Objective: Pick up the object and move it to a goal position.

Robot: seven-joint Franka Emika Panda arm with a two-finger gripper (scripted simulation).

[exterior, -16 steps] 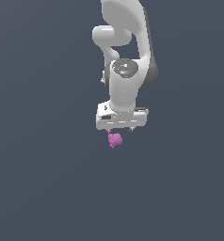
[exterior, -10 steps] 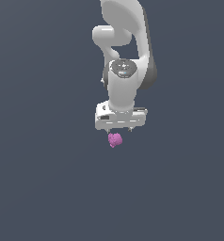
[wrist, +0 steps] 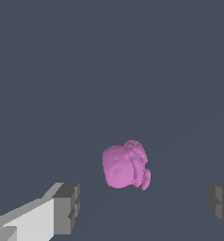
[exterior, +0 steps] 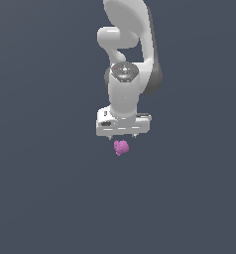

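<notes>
The gripper (wrist: 142, 207) hangs just above the object (wrist: 124, 164), its fingers (wrist: 67, 207) spread wide with the pink blob below them, touching neither pad. In the exterior view the object (exterior: 121, 147) sits directly below the gripper (exterior: 123, 135), on the plain grey floor (exterior: 50, 198). To grasp well, I judge it should descend straight until the pads flank the blob's widest part, centre it, then close gently, since the lumpy shape may roll or slip.

The pink object (wrist: 124, 164) sits below the end effector's (wrist: 144, 203) two spread fingers (wrist: 67, 208), touching neither.
</notes>
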